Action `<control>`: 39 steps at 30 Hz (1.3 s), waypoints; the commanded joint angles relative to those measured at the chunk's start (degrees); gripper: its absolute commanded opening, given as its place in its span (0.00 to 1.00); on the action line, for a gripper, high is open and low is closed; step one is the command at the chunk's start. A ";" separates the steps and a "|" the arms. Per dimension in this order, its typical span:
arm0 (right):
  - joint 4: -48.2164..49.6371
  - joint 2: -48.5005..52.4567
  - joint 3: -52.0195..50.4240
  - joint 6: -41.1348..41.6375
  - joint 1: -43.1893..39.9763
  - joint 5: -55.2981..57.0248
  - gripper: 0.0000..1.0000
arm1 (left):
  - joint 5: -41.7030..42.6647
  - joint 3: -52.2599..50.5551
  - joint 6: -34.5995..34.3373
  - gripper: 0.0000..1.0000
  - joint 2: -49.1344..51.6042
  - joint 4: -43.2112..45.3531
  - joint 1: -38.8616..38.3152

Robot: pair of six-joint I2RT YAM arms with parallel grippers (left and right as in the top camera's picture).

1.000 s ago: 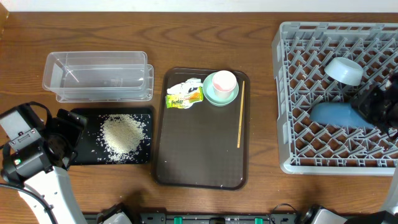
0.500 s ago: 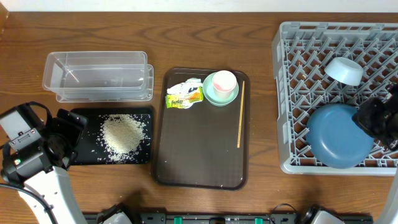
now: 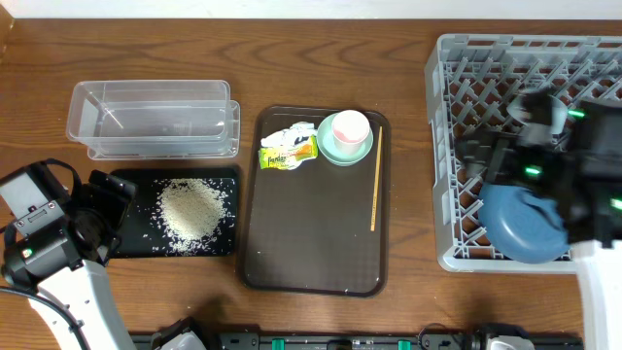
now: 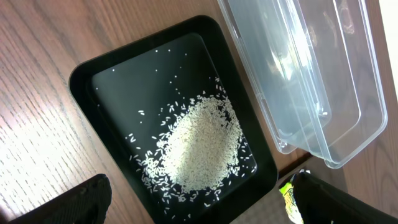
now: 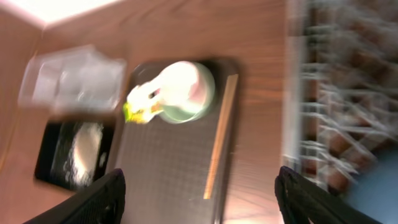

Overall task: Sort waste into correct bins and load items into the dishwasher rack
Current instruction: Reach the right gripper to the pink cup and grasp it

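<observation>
Left tool hangs over the black tray, its fingers spread wide w/ nothing between them, so it's released. The rice lies heaped in the middle of that tray, w/ stray grains scattered round the heap. The clear tub sits just beside the tray's long edge on the bench.

Mid-bench, the brown serving tray carries the wrapper near its far left corner, just beside the mint bowl. The pink cup sits inside that bowl. A chopstick lies along the tray's right side.

Over on the right is the rack. The blue plate lies in its near part, partly under the right arm. The light blue bowl is further back in the rack, blurred and half hidden by the arm. The right wrist view is smeared, but the right tool reads clearly enough: fingers far apart, gripping nothing — released.
</observation>
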 commanded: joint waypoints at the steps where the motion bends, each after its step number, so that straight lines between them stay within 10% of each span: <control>1: 1.31 5.51 4.20 1.68 10.19 6.16 0.76 | -0.76 1.11 -0.09 0.95 0.00 0.07 0.20; 19: 1.95 50.01 32.98 6.67 32.72 30.88 0.64 | -0.76 1.11 -0.09 0.95 0.00 0.07 0.20; 39: 3.02 56.43 32.92 8.11 34.86 31.04 0.32 | -0.74 1.11 -0.09 0.95 0.00 0.07 0.20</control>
